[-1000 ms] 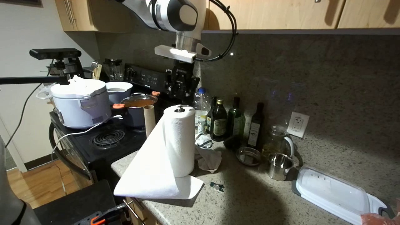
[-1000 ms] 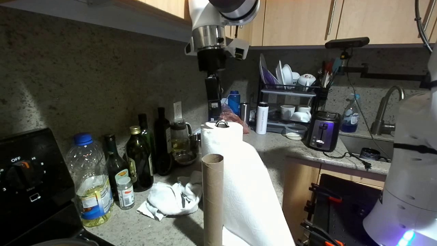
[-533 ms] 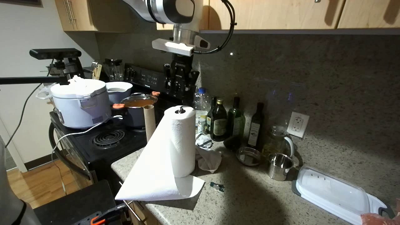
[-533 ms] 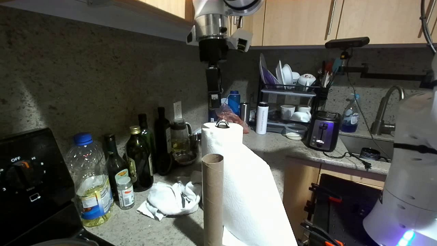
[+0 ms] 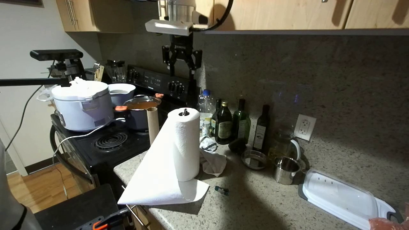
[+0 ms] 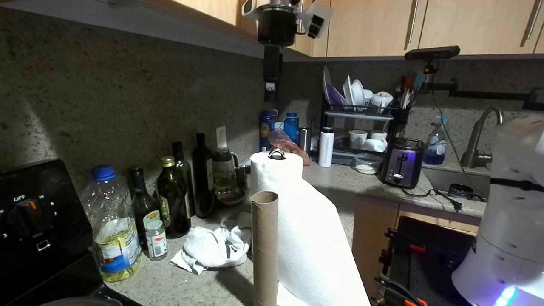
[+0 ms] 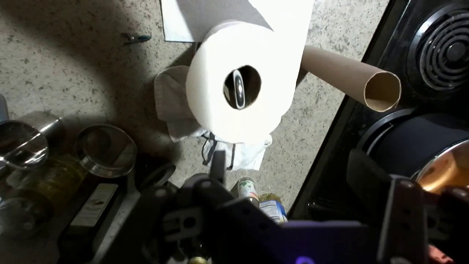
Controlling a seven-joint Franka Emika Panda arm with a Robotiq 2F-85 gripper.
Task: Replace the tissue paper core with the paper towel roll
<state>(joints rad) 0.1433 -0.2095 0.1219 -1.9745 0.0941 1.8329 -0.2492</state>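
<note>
I see the gripper [image 5: 182,73] spread wide, empty, with the paper towel roll [image 5: 186,147] upright below it, around the rod [image 7: 239,90]; the tissue paper core [image 6: 265,250] stands below too, beside the roll; a straight lift should, I judge, clear both.

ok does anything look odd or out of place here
Yes: the paper towel roll is partly unwound, its loose sheet trailing over the counter and apparently beyond it; a roll normally sits wrapped snug. A crumpled cloth also lies nearby.
</note>
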